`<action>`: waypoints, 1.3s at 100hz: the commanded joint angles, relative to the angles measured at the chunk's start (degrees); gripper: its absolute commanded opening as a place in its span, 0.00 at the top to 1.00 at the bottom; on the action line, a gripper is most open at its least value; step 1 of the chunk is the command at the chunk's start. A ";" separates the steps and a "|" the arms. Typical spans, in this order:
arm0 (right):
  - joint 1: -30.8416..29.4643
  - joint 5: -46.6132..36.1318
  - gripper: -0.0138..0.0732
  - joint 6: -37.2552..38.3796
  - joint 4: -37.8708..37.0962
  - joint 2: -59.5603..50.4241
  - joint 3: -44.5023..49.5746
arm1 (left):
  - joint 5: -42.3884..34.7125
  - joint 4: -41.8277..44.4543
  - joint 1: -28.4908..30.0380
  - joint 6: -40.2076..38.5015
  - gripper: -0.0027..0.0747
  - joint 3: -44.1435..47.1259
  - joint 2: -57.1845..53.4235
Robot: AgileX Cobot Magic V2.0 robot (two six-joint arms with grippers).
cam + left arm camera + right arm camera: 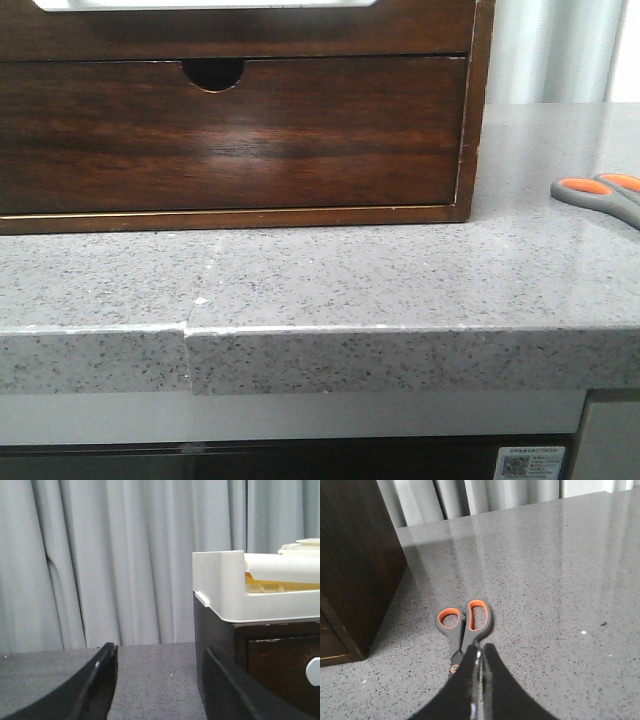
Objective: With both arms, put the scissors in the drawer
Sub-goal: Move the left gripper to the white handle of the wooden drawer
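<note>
The scissors [464, 625] lie flat on the grey counter with their orange-lined loops pointing away from my right gripper [479, 649]. That gripper is shut over their blade end, and a bright strip of blade shows between the fingers. In the front view only the handles of the scissors [600, 195] show, at the far right edge. The drawer [250, 35] is the upper dark brown front; the bottom of its pale wide cutout shows at the top edge, and it looks closed. My left gripper [160, 650] is open and empty beside the cabinet's left side. Neither gripper shows in the front view.
The dark wooden cabinet [470, 120] stands on the speckled counter [350, 280]. Its lower drawer front has a small half-round notch [213, 72]. A white tray [225, 585] sits on top of the cabinet. Grey curtains hang behind. The counter's front edge is close to the camera.
</note>
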 commanded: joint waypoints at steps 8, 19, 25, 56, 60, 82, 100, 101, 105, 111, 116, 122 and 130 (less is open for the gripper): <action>-0.19 -4.75 0.91 -0.17 -0.04 0.89 -2.23 | -5.04 4.56 -0.88 -0.34 0.49 -2.26 0.95; -0.19 -4.75 0.91 -0.17 -0.04 0.89 -2.23 | -5.68 8.81 -3.28 -0.34 0.49 -2.26 0.95; -0.19 -4.75 0.91 -0.17 -0.04 0.89 -2.23 | -5.84 10.36 -4.83 -0.34 0.49 -2.50 0.95; -0.19 -4.75 0.91 -0.17 -0.04 0.89 -2.23 | -6.62 29.24 -14.39 -0.34 0.49 -6.09 7.58; -0.19 -4.75 0.91 -0.17 -0.04 0.89 -2.23 | -6.60 31.10 -15.36 -0.34 0.49 -6.56 9.12; -0.19 -4.75 0.91 -0.17 -0.04 0.89 -2.23 | -8.20 42.03 -20.65 -0.34 0.49 -9.55 18.38; -0.19 -4.78 0.91 -0.17 -0.04 0.89 -2.23 | -8.33 51.19 -24.60 -0.34 0.49 -12.00 24.45; -0.19 -4.78 0.91 -0.17 -0.04 0.89 -2.23 | -8.33 51.73 -24.89 -0.34 0.49 -11.96 24.76; -0.19 -4.88 0.91 -0.17 -0.04 0.89 -2.23 | -8.33 54.13 -25.55 -0.34 0.49 -12.11 25.40; -0.19 -4.88 0.91 -0.17 -0.04 0.89 -2.23 | -8.33 56.66 -26.50 -0.34 0.49 -12.25 26.34; -0.19 -4.97 0.91 -0.17 -0.04 0.89 -2.23 | -7.89 56.79 -27.05 -0.34 0.49 -12.61 27.22; -0.19 -5.11 0.91 -0.17 -0.04 0.89 -2.23 | -7.19 56.92 -27.62 -0.11 0.49 -13.16 28.12; -0.19 -5.32 0.91 -0.17 -0.04 0.89 -2.23 | -6.27 56.92 -27.61 0.03 0.49 -14.13 28.51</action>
